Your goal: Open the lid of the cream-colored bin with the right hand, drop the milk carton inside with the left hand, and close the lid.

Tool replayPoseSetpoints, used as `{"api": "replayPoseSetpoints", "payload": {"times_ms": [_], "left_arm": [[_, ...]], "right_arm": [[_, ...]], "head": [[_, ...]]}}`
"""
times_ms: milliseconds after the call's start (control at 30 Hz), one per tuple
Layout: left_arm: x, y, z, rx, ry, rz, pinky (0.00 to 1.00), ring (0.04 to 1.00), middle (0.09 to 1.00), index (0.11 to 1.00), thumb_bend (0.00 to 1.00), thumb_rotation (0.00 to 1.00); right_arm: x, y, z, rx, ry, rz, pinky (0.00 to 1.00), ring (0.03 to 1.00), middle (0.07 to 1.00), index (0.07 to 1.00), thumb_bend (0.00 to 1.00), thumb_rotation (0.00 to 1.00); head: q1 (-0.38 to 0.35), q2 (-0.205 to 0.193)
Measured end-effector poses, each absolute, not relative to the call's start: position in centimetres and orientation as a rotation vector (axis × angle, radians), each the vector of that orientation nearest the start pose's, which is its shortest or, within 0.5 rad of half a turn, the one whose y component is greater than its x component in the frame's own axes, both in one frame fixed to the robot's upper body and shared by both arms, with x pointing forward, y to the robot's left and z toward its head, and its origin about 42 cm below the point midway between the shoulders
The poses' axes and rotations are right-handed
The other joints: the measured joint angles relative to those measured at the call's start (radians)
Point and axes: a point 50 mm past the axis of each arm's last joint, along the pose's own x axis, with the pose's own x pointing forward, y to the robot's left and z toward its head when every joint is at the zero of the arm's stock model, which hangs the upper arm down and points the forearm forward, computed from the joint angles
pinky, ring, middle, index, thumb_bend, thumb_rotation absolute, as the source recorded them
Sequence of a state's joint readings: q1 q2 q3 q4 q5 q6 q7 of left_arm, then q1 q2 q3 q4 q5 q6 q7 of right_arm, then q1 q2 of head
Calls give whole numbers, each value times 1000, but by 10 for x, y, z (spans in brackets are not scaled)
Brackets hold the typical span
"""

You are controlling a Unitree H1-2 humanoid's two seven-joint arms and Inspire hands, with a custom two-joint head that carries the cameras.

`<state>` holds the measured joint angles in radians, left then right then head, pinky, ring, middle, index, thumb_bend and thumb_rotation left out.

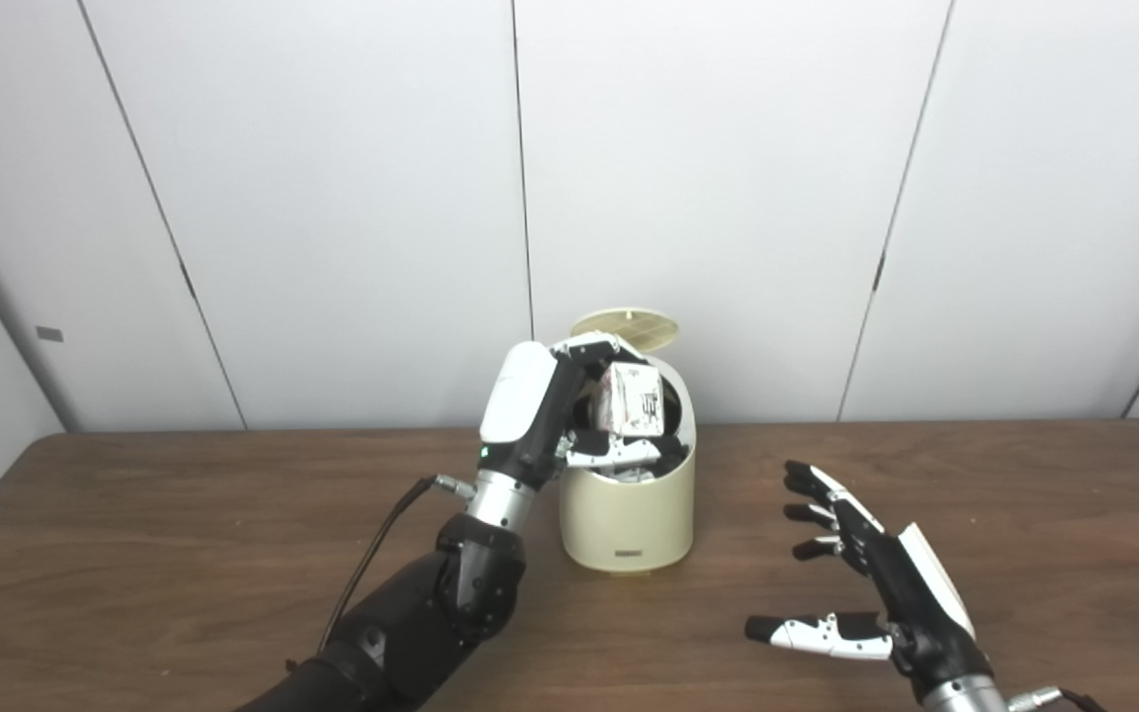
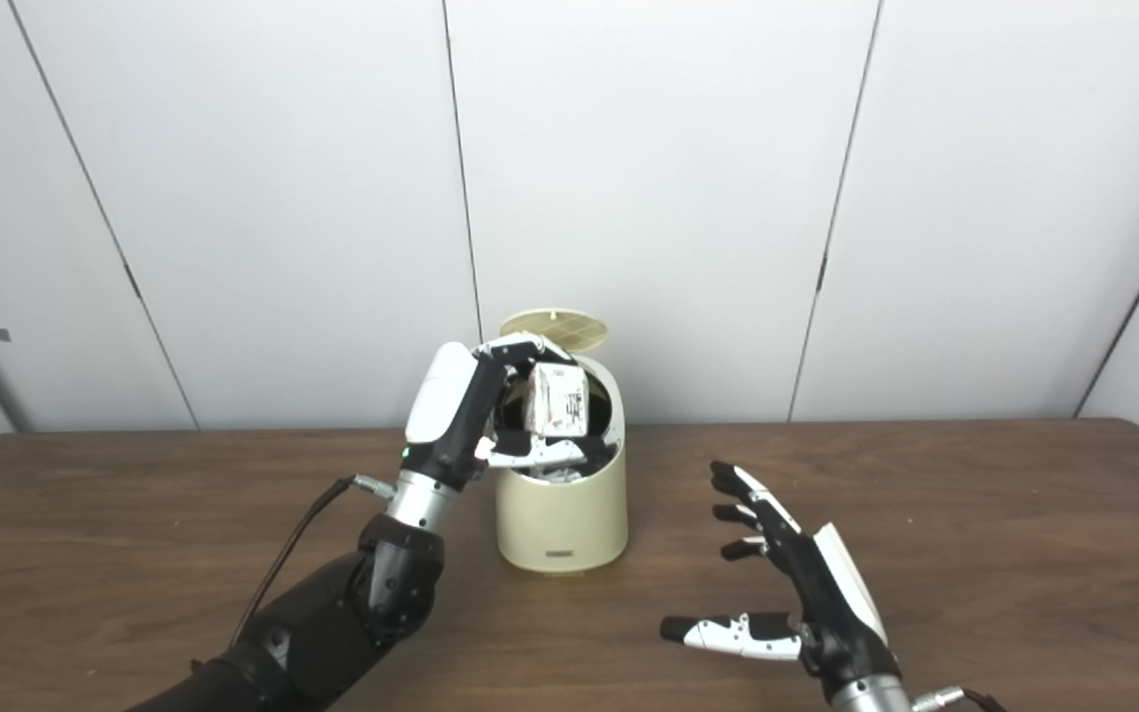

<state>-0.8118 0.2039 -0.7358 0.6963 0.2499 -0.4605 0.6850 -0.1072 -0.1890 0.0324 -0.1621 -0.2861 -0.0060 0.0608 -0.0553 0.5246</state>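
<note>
The left hand (image 1: 569,405) was clamped on the milk carton (image 1: 632,399), fingers (image 1: 601,345) over the top and thumb under it, holding it right at the mouth of the cream-colored bin (image 1: 629,499). The carton sat partly inside the opening, tilted, and was not yet released. The lid (image 1: 626,329) stood open at the back of the bin, tipped up behind the carton. The right hand (image 2: 807,583) held nothing, fingers spread apart, hovering low over the counter (image 1: 184,554) to the right of the bin and well apart from it.

Risks, judged from this pose: the carton looked only about half as wide as the opening, so it was unlikely to catch on the rim and stay wedged instead of falling through. The left hand's fingers were crowded into the mouth along with the carton; pulling them out could drag the carton back out or tip the light bin, which stood unbraced. The lid stood unheld, with the right hand away from it, so a bump could knock it down onto the left hand. If the carton stayed proud of the rim, the lid probably would not shut.

The surface was a dark brown wood-grain counter with rounded corners, bare apart from the bin and the arms. A cable (image 1: 382,549) ran along the left forearm. Behind stood plain pale wall panels with dark seams. Lighting was even.
</note>
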Motion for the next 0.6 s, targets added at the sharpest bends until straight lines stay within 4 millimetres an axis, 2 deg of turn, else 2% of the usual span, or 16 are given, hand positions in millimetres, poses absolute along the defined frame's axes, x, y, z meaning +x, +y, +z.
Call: {"api": "replayPoseSetpoints", "payload": {"times_ms": [133, 333, 500, 600], "left_arm": [[461, 108, 204, 542, -751, -196, 746, 852, 845, 815, 863, 334], [454, 115, 206, 506, -753, -188, 735, 838, 832, 809, 860, 345], [448, 122, 214, 490, -791, -183, 707, 800, 809, 794, 834, 290], [442, 124, 222, 455, -820, -171, 650, 733, 770, 767, 825, 234]], "right_arm": [[312, -244, 173, -476, -266, 89, 655, 805, 877, 882, 799, 206], [312, -244, 173, -475, -265, 89, 662, 794, 875, 880, 806, 191], [312, -243, 172, -469, -263, 88, 672, 790, 874, 880, 811, 187], [313, -244, 169, -465, -252, 88, 667, 787, 872, 881, 812, 201]], "head": [[5, -2], [11, -2], [17, 0], [21, 2]]}}
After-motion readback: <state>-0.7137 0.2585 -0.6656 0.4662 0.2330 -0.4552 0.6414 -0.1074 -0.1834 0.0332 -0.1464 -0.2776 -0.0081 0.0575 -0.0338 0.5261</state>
